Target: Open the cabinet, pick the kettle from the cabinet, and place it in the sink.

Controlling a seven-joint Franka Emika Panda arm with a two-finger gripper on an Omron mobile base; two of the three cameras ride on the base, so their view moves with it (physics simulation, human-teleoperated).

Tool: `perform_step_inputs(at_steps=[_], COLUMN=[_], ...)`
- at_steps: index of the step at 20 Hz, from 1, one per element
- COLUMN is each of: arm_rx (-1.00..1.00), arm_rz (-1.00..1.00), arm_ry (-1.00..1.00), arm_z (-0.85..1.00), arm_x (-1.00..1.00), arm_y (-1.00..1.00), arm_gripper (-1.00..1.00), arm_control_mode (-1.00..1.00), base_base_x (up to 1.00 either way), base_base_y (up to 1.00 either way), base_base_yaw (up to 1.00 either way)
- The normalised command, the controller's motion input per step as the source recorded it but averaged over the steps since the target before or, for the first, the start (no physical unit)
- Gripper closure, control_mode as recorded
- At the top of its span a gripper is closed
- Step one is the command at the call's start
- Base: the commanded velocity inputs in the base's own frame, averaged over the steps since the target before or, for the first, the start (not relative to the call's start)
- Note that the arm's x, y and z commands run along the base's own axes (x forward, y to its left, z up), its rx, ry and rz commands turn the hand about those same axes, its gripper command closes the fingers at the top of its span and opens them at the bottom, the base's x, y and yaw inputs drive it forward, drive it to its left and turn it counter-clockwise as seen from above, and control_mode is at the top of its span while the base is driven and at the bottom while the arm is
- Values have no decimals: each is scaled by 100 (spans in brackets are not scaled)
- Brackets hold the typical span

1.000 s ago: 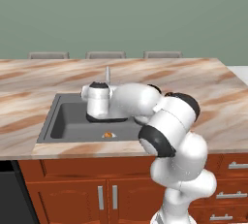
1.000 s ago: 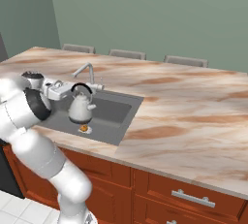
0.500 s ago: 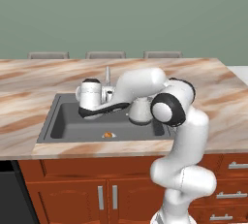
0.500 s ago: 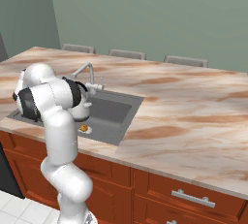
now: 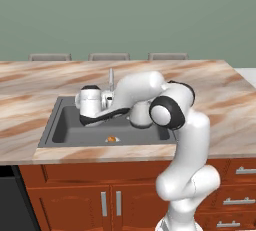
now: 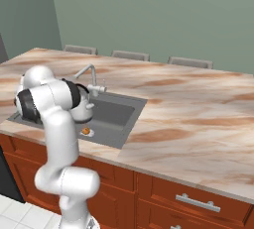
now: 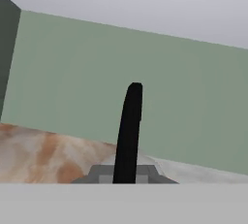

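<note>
Arm folds low over the sink [image 5: 65, 130], its bulk hiding the end effector in the left base view. The right base view catches the kettle [image 6: 83, 110] in the basin, at 11 o'clock from a small orange object [image 6: 86, 131]. Hand view shows the kettle's black handle [image 7: 130, 131] rising between the fingers, gripped.

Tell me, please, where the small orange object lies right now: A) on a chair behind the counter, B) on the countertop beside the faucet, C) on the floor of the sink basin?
C: the small orange object sits on the dark floor of the sink, below the arm.
</note>
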Motion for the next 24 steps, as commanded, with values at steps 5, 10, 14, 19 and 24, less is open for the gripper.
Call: perform_step_inputs(at_steps=[5,10,14,19,24], arm_rx=[2,10,15,11,2], arm_rz=[11,14,16,15,9], arm_ry=[-8,-2,0,0,0], arm_z=[2,-2,-7,-9,-11], arm_x=[0,-2,0,0,1], arm_y=[-11,-14,-14,-12,-13], arm_gripper=[100,100,100,100,100], arm_control_mode=[-100,-100,-100,-100,-100], base_base_x=[0,0,0,0,0], base_base_y=[0,0,0,0,0], base_base_yaw=[0,0,0,0,0])
